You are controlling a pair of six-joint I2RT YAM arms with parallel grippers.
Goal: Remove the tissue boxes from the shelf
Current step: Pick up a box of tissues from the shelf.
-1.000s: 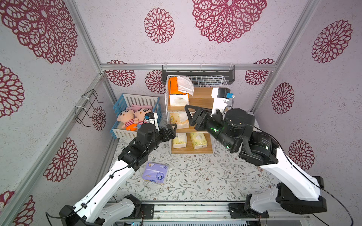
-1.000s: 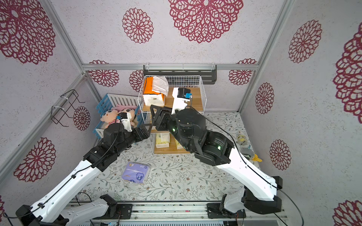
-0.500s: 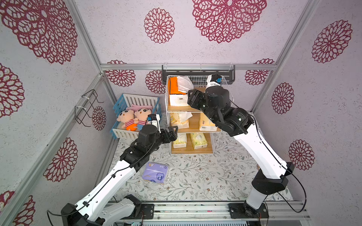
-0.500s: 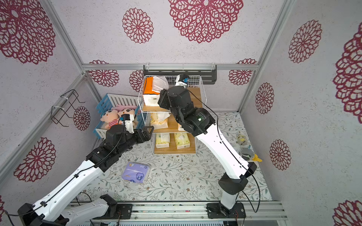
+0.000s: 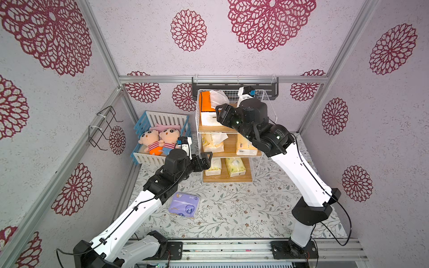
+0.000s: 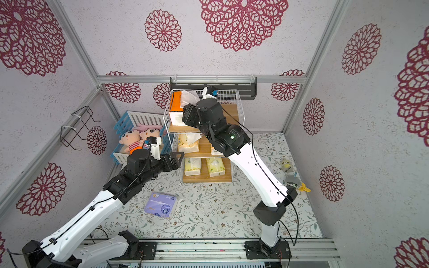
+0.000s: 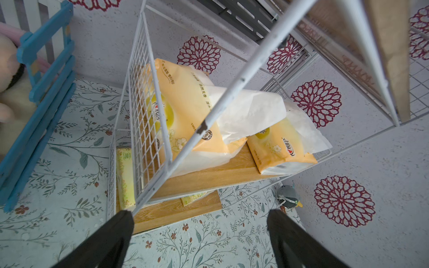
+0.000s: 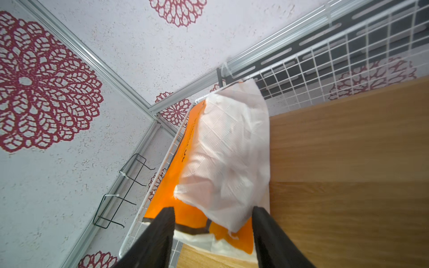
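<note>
Jaws spread, right gripper (image 8: 212, 208) straddles the soft orange tissue pack (image 8: 167, 185); advance toward ten o'clock, clamp pack, not loose white tissue (image 8: 232, 150).

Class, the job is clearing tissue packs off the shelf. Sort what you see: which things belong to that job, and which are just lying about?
Job: shelf; orange pack; two cream packs; two yellow-green packs; lavender pack, already on the floor.

Lying about: plush dolls; blue-and-white crate; black wall rack.
</note>
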